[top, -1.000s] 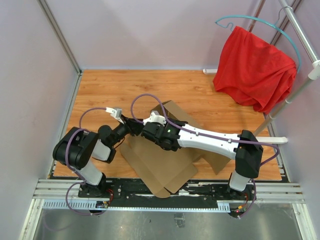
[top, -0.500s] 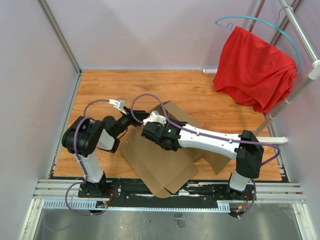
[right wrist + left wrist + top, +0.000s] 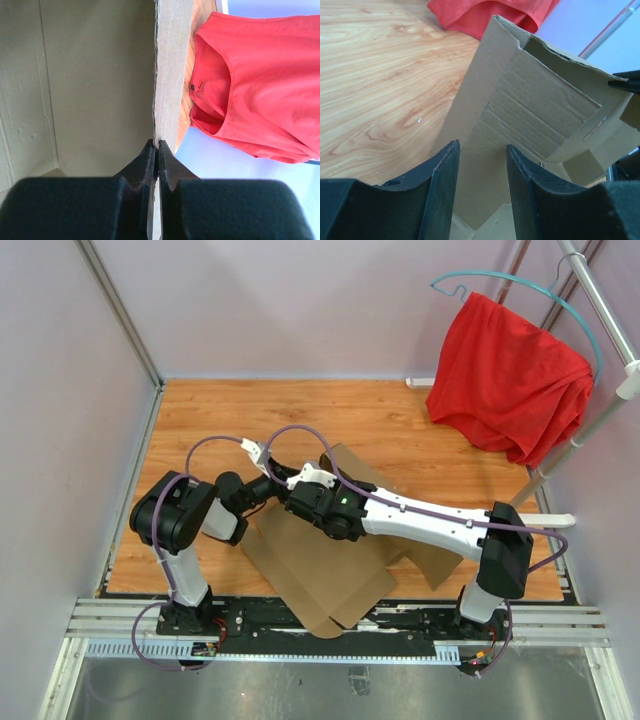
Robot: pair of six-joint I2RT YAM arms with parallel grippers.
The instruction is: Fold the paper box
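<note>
From above, the paper box [image 3: 335, 575] lay mostly flat on the wooden table [image 3: 200, 420], between the two arm bases and reaching the near edge, with one panel lifted at its far side where both wrists met. The left gripper [image 3: 272, 478] and the right gripper [image 3: 300, 492] sat close together at that lifted panel. A red cloth [image 3: 510, 380] hung on a hanger, well apart at the far right. In the left wrist view, the left gripper [image 3: 482, 185] stood released, its two dark fingers [image 3: 442, 195] apart with only cardboard showing beyond the gap. It pinched nothing, and I could not tell whether either pad touched the sheet. The raised flap [image 3: 535, 115] stood tilted ahead of it, a slot and crease lines showing on its inner face. In the right wrist view, the right gripper [image 3: 156, 147] was clenched on the thin edge of that upright cardboard wall [image 3: 170, 60], the inner panel [image 3: 90, 85] to one side and the cloth beyond. The step in hand looked like standing this wall along its crease. It would go best if the right hand held the edge steady while the left pressed the base flat near the fold line, so that the sheet bent at the crease, not across the panel, and did not slide toward the table's near edge.
</note>
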